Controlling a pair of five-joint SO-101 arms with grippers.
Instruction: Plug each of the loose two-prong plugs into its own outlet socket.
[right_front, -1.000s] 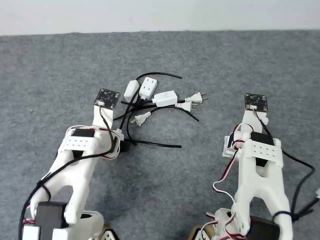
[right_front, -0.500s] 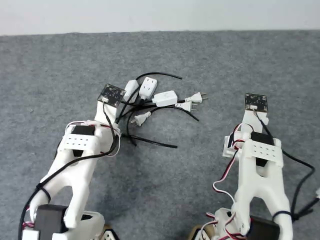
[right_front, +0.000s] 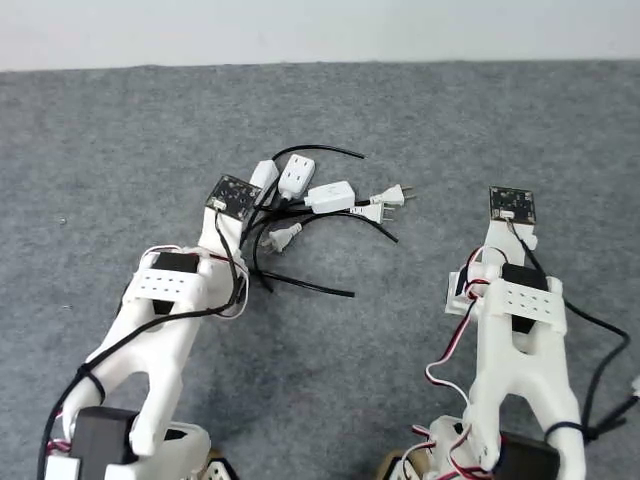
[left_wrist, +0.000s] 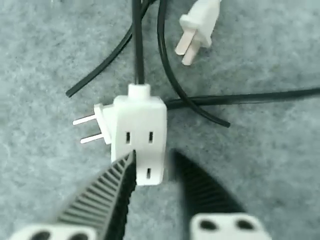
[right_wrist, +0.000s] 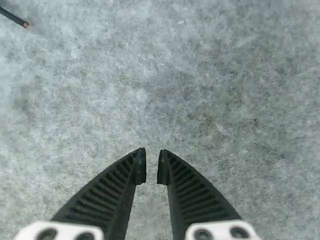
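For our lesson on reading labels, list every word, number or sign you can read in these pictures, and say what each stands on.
No text can be read anywhere in these pictures.
White outlet block: slots only, no print on the faces shown.
White plug: no marking visible.
Circuit board on the left arm: specks too small to read.
Circuit board on the right arm: specks too small to read.
Grey mat: plain.

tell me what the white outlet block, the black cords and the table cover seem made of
Outlet block: looks like hard moulded plastic, white, smooth with a soft sheen and crisp slot edges.
Cords: probably a rubber or vinyl jacket, black, smooth, bending freely.
Table cover: seems felt or short carpet, grey, matte, fuzzy fibres showing.
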